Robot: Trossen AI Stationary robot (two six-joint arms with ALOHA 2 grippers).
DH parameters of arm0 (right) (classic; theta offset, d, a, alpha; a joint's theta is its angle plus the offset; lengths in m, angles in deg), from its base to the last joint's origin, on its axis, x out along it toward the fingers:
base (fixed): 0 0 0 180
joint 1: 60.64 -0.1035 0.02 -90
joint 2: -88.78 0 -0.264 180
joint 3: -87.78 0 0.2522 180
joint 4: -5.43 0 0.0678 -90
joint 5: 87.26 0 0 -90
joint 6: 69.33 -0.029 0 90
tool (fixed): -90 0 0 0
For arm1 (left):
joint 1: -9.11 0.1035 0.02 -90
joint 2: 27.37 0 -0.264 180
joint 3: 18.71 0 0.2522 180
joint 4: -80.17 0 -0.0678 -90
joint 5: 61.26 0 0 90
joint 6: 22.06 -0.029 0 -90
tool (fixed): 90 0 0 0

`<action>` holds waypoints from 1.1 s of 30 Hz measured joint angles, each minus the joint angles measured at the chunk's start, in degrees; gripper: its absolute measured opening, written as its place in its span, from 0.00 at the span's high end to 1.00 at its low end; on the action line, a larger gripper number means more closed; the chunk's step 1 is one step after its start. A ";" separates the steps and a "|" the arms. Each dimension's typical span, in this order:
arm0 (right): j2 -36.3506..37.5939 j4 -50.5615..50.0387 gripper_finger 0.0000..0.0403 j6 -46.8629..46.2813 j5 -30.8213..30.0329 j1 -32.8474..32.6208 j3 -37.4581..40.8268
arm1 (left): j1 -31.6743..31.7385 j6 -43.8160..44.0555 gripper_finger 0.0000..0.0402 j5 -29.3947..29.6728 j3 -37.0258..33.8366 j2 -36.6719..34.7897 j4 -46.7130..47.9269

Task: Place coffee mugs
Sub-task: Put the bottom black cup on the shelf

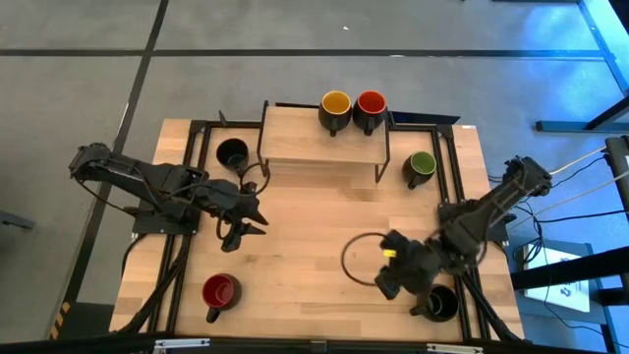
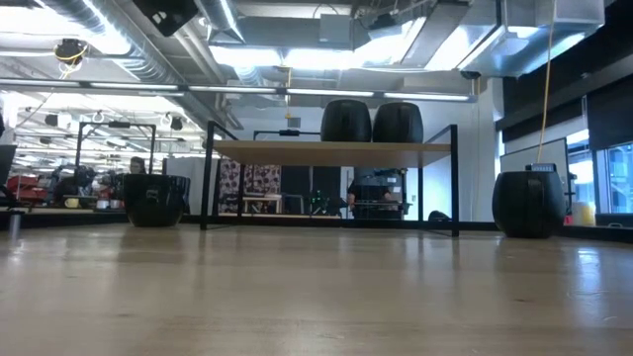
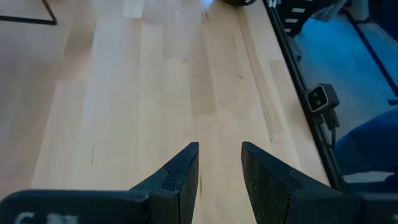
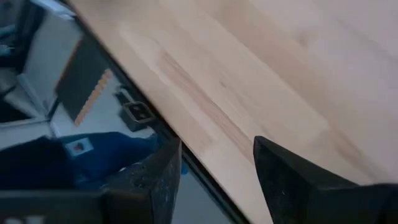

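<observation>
A pale wooden table [image 1: 314, 246] stands on a grey floor [image 1: 79, 88] crossed by dark seam lines, and a small wooden shelf on a black wire frame [image 1: 324, 147] sits at its far edge. Beyond it, the low view shows a workshop with exposed ducts [image 2: 129, 44], bright ceiling lights [image 2: 326, 59], cluttered benches [image 2: 59, 193] at left and windows [image 2: 613, 173] at right

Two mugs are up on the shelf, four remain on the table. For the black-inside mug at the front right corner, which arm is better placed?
The right arm. Its hand is open beside the black-inside mug; the left hand, also open, sits across the table, nearer the red-inside mug.
</observation>
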 joint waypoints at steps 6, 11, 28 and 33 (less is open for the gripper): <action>-0.57 -6.58 0.54 -20.63 -0.98 -7.23 0.02 | -0.07 -0.31 0.71 0.17 0.00 0.00 -0.02; -2.41 -10.43 0.54 -32.90 0.98 -11.32 0.02 | -0.05 -0.47 0.71 0.19 0.00 0.00 -0.02; -12.90 -15.16 0.54 -44.70 19.82 -13.60 0.09 | 0.02 -3.50 0.71 3.19 0.00 0.02 -0.02; -15.13 -16.98 0.54 -45.10 20.50 -13.58 0.11 | 0.02 -3.56 0.71 5.08 0.00 0.02 -0.04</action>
